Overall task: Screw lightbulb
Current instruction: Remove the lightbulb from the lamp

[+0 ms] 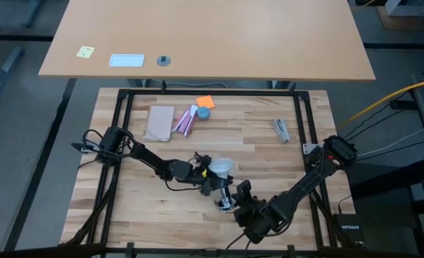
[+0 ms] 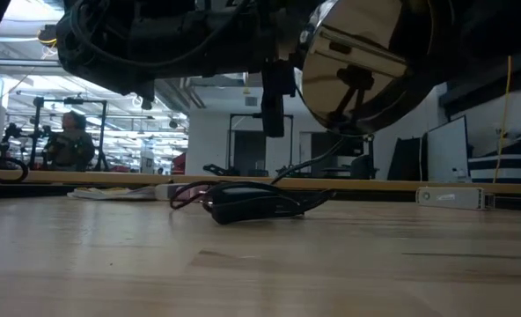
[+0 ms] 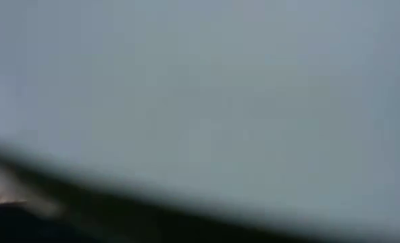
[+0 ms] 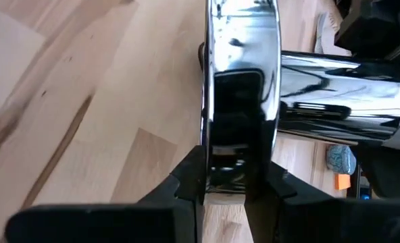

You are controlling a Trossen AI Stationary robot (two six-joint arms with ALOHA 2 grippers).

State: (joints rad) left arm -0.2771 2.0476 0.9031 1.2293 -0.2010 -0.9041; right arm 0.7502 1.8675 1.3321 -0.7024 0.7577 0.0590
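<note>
Lightbulb: the lightbulb [image 1: 223, 167] is sitting near the front middle of the table [image 1: 269, 161], held up in the air at the tip of the left arm, its neck pointing toward the socket.
Left gripper: the left gripper [image 1: 210, 174] is clenching on the lightbulb; its wrist camera is showing only a pale blurred surface, very likely the globe right in front of the lens.
Right gripper: the right gripper [image 4: 225, 181] is grasping the rim of the silvery socket [image 4: 240, 94], one dark finger on each side of the disc, holding it above the wood.
Socket: its shiny tube is pointing toward the left arm; the dark cord [image 2: 243, 204] is lying on the table under it.
Done so far: both parts are lifted and are meeting end to end.
Left to do: I judge the screwing is beginning or going on; how deep the thread is sitting, the pictures are not showing.
Other things: a pink-and-white packet [image 1: 185, 120] is lying well apart, at the back.
</note>
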